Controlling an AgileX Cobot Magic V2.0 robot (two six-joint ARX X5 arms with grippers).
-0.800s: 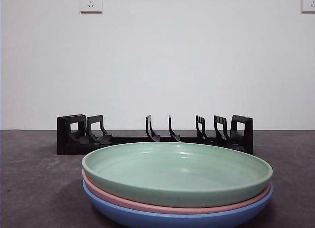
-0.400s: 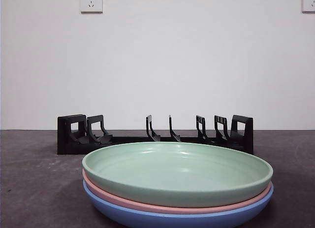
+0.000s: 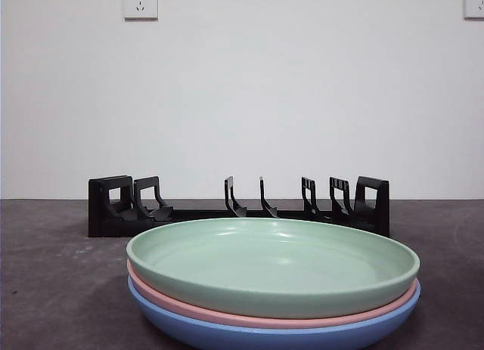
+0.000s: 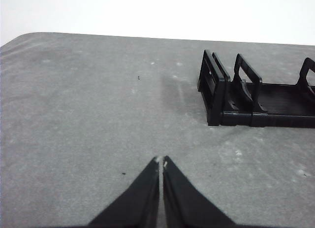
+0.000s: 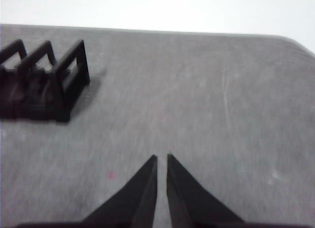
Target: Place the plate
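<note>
While both pincers, left [image 4: 161, 161] and right [image 5: 161, 158], sit closed, three stacked plates [image 3: 272, 278], one black rack [image 3: 238, 208]

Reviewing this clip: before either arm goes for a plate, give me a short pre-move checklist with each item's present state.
1. Plates stacked and reachable: ok. The green plate sits on top, over the pink plate and the blue plate.
2. Rack slots free: ok. No plate stands in the black rack behind the stack.
3. Left end effector free: ok, shut on nothing, over bare table beside the rack's end.
4. Right end effector free: ok, nearly shut, holding nothing, by the rack's other end.
5. End effectors opened for a rim grasp: not ok.
6. Rack fixed to the table: cannot tell.
</note>
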